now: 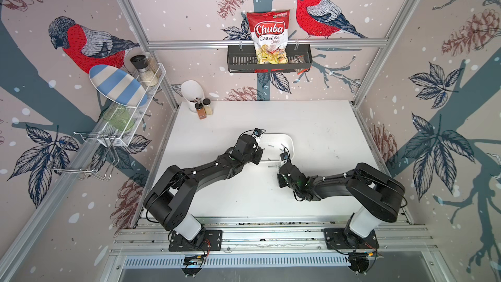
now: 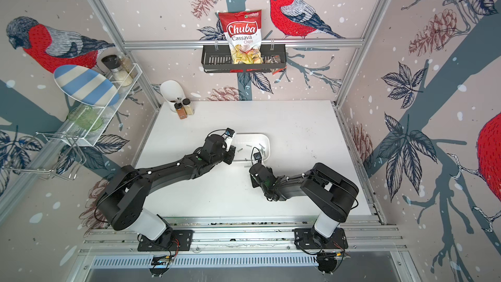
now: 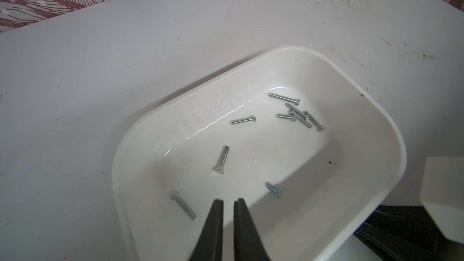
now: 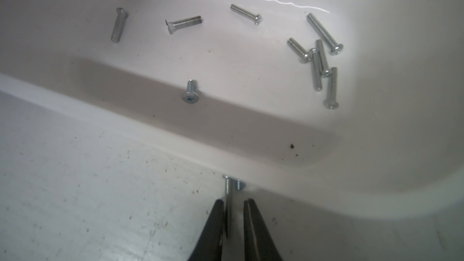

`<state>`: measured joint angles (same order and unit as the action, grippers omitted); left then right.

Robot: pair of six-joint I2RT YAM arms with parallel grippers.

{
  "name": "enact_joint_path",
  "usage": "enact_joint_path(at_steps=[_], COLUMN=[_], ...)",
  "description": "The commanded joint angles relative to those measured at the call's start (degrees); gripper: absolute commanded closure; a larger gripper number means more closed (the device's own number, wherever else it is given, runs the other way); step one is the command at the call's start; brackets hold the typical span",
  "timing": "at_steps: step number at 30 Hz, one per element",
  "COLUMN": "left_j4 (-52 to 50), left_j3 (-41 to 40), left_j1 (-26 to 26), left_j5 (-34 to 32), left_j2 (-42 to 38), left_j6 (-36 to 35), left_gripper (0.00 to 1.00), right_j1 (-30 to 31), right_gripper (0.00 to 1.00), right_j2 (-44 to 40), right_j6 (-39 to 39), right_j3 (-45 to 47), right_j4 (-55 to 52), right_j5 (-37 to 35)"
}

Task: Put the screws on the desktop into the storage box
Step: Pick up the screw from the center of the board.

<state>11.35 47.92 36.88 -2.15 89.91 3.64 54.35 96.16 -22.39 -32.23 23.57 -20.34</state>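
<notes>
- The bench (image 1: 311,191) is scuffed white. Judging from both top views, little remains on it besides the job just outside the box.
- The storage box (image 3: 351,91) sits mid-bench, with both arms meeting at it. The risk is that the right arm lifts over the near rim while the left is above the same tray, so they clash or shove the box.
- The left gripper (image 3: 228,200) hangs over one end of the box interior. Its fingers are drawn nearly together and hold nothing.
- The right gripper (image 4: 234,200) is low on the bench, just outside the box wall. Its fingers straddle a screw but are not clenched, since a gap shows on one side.
- About nine screws (image 4: 319,64) already lie flat in the box, pointing every way.
- The screw on the bench (image 4: 228,192) lies flat, its long axis in line with the fingers. What looks like its head is toward the box wall.
    - It touches one finger only, so the thin round shaft may roll, skid or pinch crooked and drop short of the rim.
    - A second bit of metal shows just beside it. I cannot tell what it is.
</notes>
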Motion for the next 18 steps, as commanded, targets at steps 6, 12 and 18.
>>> enact_joint_path(at_steps=[6, 12, 18], left_j4=[1.54, 1.83, 2.85], left_j3=[-0.42, -1.66, -4.64], left_j1=[0.14, 0.30, 1.13], left_j5=[0.39, 0.94, 1.75], left_j2=[-0.35, -2.04, -5.41], left_j6=[0.39, 0.87, 1.81], left_gripper=[0.85, 0.85, 0.85], right_j1=[0.38, 0.75, 0.17], right_gripper=[0.98, 0.98, 0.99], right_j2=[-0.57, -4.59, -8.78], right_j6=[-0.10, -0.10, 1.06], right_j3=[0.63, 1.38, 0.60], right_j4=[-5.41, -5.80, -7.73], right_j5=[1.63, 2.49, 4.05])
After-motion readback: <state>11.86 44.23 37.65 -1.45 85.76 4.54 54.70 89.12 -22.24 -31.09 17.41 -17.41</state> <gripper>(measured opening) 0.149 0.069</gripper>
